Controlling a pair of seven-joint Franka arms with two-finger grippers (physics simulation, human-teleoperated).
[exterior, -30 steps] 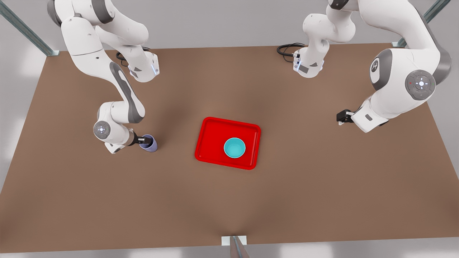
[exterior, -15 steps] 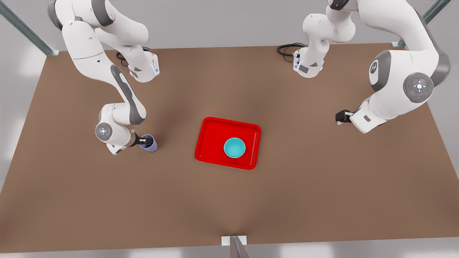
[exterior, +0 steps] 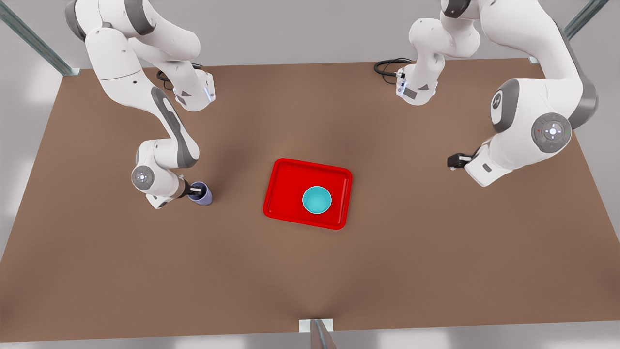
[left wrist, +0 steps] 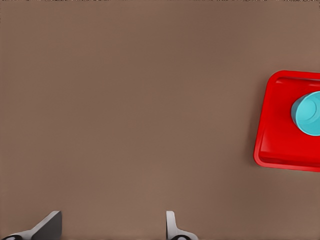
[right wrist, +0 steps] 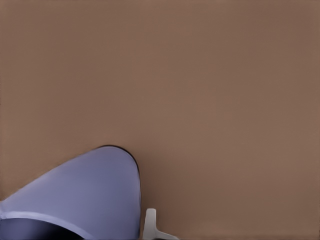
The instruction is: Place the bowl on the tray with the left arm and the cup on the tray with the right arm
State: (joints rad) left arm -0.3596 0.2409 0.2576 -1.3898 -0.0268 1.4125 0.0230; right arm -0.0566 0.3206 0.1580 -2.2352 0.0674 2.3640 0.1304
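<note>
The red tray (exterior: 286,194) lies mid-table and the turquoise bowl (exterior: 317,200) stands upright on it; both also appear in the left wrist view, the tray (left wrist: 280,135) and the bowl (left wrist: 307,114). The lavender cup (exterior: 202,195) stands on the table towards the front view's left, apart from the tray. My right gripper (exterior: 195,190) is open at the cup's rim. In the right wrist view one fingertip (right wrist: 150,222) sits right beside the cup (right wrist: 85,195), and the other is hidden. My left gripper (exterior: 455,161) hangs open and empty over bare table at the front view's right, its fingertips (left wrist: 172,227) spread.
The brown table (exterior: 310,271) carries only the tray and the cup. The two arm bases (exterior: 193,94) stand at the far edge with black cables (exterior: 387,65). A metal post (exterior: 317,332) stands at the near edge.
The right arm's wrist has shifted slightly towards the cup, which has stayed put. The left arm has drawn a little towards the front view's left. The bowl and tray have not moved.
</note>
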